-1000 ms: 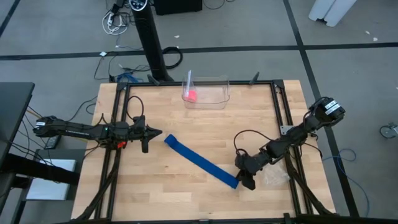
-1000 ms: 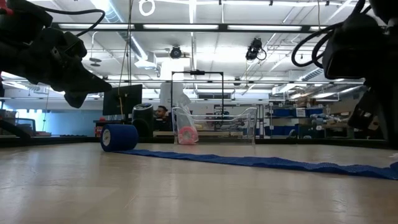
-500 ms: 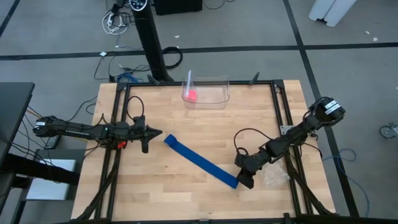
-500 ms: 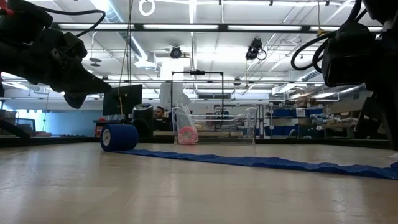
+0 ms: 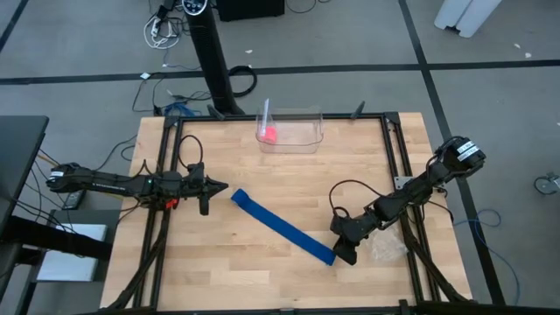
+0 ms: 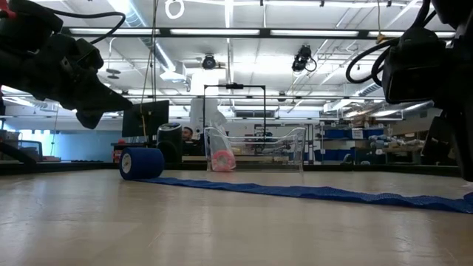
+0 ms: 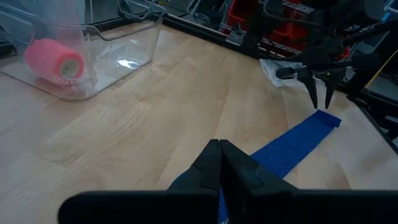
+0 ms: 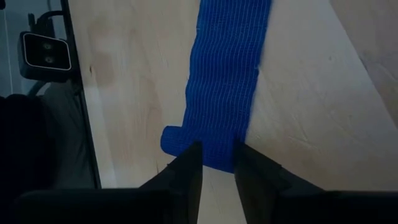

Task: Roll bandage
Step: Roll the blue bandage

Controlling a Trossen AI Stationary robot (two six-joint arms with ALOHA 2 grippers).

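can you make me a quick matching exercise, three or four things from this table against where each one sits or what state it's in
Things:
1. bandage
2. pink roll
3. left gripper
4. right gripper

States:
A. inside the clear container at the table's far edge
B. jaws shut, holding nothing
C. laid out flat across the wood, one end rolled
D. jaws apart over the bandage's loose end

Pairs: 1-C, 2-A, 3-B, 4-D
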